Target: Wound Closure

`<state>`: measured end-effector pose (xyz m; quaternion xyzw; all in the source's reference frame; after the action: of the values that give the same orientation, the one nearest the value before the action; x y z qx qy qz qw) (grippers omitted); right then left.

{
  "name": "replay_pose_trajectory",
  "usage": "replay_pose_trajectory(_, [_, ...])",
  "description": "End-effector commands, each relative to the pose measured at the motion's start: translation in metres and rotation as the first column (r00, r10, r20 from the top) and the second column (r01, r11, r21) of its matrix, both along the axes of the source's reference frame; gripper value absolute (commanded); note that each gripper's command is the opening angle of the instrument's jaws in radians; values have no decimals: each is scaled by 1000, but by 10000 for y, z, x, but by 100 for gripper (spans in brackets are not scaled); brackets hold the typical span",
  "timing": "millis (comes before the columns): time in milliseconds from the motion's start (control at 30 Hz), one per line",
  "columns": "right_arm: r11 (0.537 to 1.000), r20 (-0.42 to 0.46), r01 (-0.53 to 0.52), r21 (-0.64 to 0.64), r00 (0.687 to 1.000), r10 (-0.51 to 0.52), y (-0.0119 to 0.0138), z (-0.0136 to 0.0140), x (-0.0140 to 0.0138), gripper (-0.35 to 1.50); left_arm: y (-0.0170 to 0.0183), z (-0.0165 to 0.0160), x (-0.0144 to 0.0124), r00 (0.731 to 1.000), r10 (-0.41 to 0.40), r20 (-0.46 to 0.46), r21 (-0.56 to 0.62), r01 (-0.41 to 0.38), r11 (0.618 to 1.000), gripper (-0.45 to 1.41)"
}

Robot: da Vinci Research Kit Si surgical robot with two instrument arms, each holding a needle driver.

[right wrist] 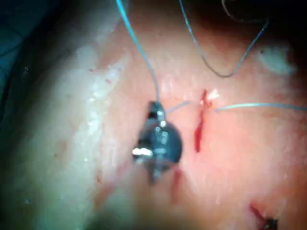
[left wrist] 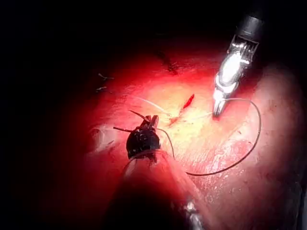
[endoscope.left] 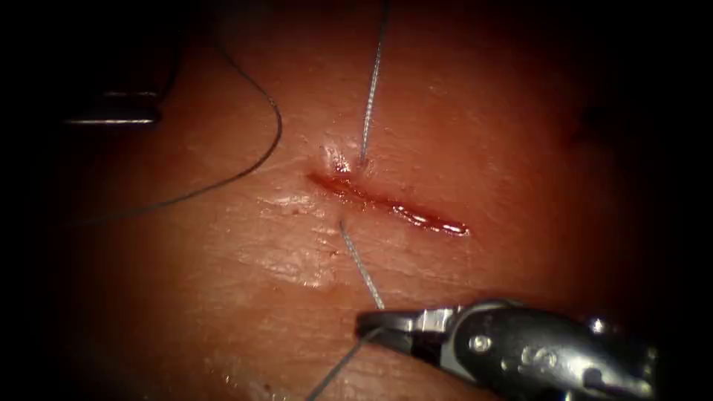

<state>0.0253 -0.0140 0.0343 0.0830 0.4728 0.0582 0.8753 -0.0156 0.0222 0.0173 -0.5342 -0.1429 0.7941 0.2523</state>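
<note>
The cut runs across the tissue with red fluid in it. A pale thread comes down from above and enters the tissue just above the cut's left end. It comes out just below the cut and runs to my right tool, whose jaws are shut on it; a tail trails on downward. The right wrist view shows the right tool holding that thread beside the cut. My left tool lies dim, far left of the cut; it also appears in the left wrist view.
A slack dark strand of thread curves over the tissue left of the cut. In the left wrist view a thread loop sweeps from the left tool round to the right tool. Short cut ends of thread lie on the tissue.
</note>
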Motion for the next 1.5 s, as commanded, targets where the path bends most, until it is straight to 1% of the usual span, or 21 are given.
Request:
replay_pose_trajectory(33, [1000,-8,7,4,1000,-7,-17,-7,12,-35,3,5,-5,1000,0,2,-2,0,1000,-45])
replay_pose_trajectory(167, [997,-40,74,32,997,-73,-49,-38,34,-35,3,5,-5,1000,0,1,-2,0,1000,-45])
replay_pose_trajectory(200, [996,-49,85,37,995,-83,-52,-42,37,-35,3,5,-5,1000,0,1,-2,0,1000,-45])
replay_pose_trajectory(233, [992,-79,114,57,991,-110,-59,-52,45,-35,3,5,-5,1000,0,1,-2,0,1000,-45])
replay_pose_trajectory(333, [987,-128,138,77,984,-128,-64,-63,56,-35,3,5,-5,1000,0,2,-2,0,1000,-45])
replay_pose_trajectory(367, [988,-149,130,79,982,-117,-60,-66,57,-35,3,5,-5,1000,0,2,-2,0,1000,-45])
replay_pose_trajectory(400, [995,-144,85,61,987,-76,-55,-66,56,20,3,5,-5,1000,0,2,-2,0,1000,-45])
replay_pose_trajectory(433, [998,-133,43,40,990,-38,-51,-66,53,69,3,5,-5,1000,0,2,-2,0,1000,-45])
replay_pose_trajectory(467, [1000,-116,-11,17,993,13,-46,-65,50,99,3,5,-5,1000,0,2,-2,0,1000,-45])
replay_pose_trajectory(500, [998,-96,-60,10,993,61,-32,-63,40,126,3,5,-5,1000,0,2,-2,0,1000,-45])
replay_pose_trajectory(633, [994,-73,-111,23,991,113,-3,-59,15,130,3,5,-4,1000,-1,0,-3,1,1000,-45])
replay_pose_trajectory(667, [992,-64,-122,8,990,122,13,-54,4,130,3,5,-3,1000,-3,-1,-4,3,1000,-45])
replay_pose_trajectory(767, [991,-53,-134,-13,990,133,32,-42,-6,128,3,6,-3,1000,-2,-1,-4,2,1000,-45])
replay_pose_trajectory(833, [989,-46,-144,-19,989,143,41,-32,-7,128,3,6,-3,1000,-2,-1,-4,2,1000,-45])
replay_pose_trajectory(900, [987,-39,-156,-28,987,155,48,-18,-4,128,3,6,-3,1000,-2,-1,-4,2,1000,-45])
replay_pose_trajectory(1000, [983,-31,-172,-57,985,170,59,20,4,128,3,6,-2,1000,-2,-1,-4,2,1000,-45])
replay_pose_trajectory(1100, [982,-13,-173,-69,985,173,60,41,12,128,3,6,-2,1000,-2,-1,-4,2,1000,-45])
replay_pose_trajectory(1233, [980,-8,-183,-75,983,183,62,51,24,128,3,6,-2,1000,-2,-1,-4,2,1000,-45])
replay_pose_trajectory(1300, [979,-4,-186,-82,982,187,63,53,35,126,3,6,-3,1000,-2,-1,-4,2,1000,-45])
replay_pose_trajectory(1433, [982,-6,-177,-71,984,177,65,54,46,113,3,6,-2,1000,-2,-1,-4,2,1000,-45])
replay_pose_trajectory(1500, [984,-11,-169,-63,986,168,66,55,50,101,3,6,-2,1000,-2,-1,-4,2,1000,-45])
